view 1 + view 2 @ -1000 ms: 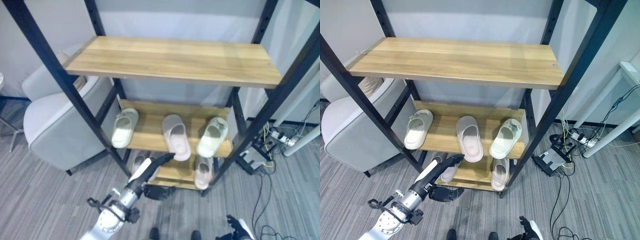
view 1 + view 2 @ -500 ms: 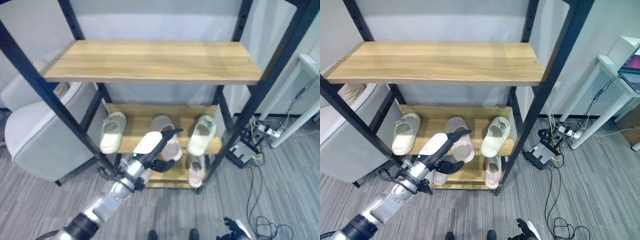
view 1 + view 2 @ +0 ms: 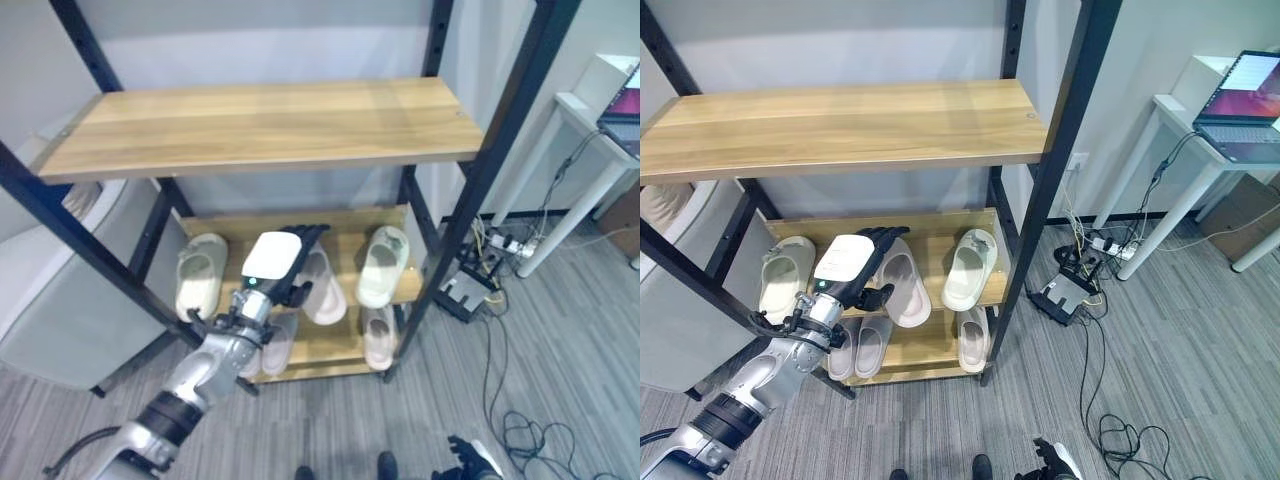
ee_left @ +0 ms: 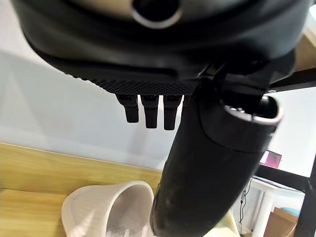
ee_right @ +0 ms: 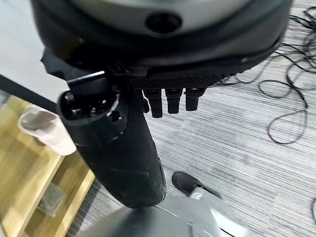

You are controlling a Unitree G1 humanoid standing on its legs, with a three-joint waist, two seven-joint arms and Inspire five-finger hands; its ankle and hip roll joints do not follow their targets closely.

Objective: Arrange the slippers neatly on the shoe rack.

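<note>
Where the floor fills the lower part of the head views, listed nearest first:

1. Right robot hand point(image 5: 118, 148): low over the grey striped floor point(image 3: 560, 350), fingers point(image 5: 176, 101) straight and apart from the thumb, holding nothing.
2. Left robot hand point(image 3: 275, 265): lower centre-left of frame, raised in front of the middle shelf point(image 3: 350, 225) of the shoe rack point(image 3: 500, 130). White back plate uppermost, fingers point(image 4: 150, 111) straight, thumb apart, nothing clasped. Fingertips overlapping the far end of the middle slipper point(image 3: 322, 290); contact cannot be told.
3. Lower shelf point(image 3: 330, 360), bottom centre: lower left slippers point(image 3: 855, 348), a pair lying side by side behind the arm, and lower right slipper point(image 3: 378, 335), lying lengthwise.
4. Middle shelf, centre of frame, three items well apart:
   - left slipper point(image 3: 201, 273), pale cream, lying straight front to back.
   - middle slipper, greyish pink, angled, its front end overhanging the shelf edge.
   - right slipper point(image 3: 381, 264), pale cream, tilted slightly toward the right post.
5. Top shelf point(image 3: 260, 125), upper centre: light wood board between black posts.
6. Armchair point(image 3: 40, 300), grey, left edge of frame, beside the rack.
7. Dark box point(image 3: 462, 292) with cords, on the floor just right of the rack.
8. White table point(image 3: 1200, 130), upper right of frame, bearing an opened laptop point(image 3: 1247, 95).
</note>
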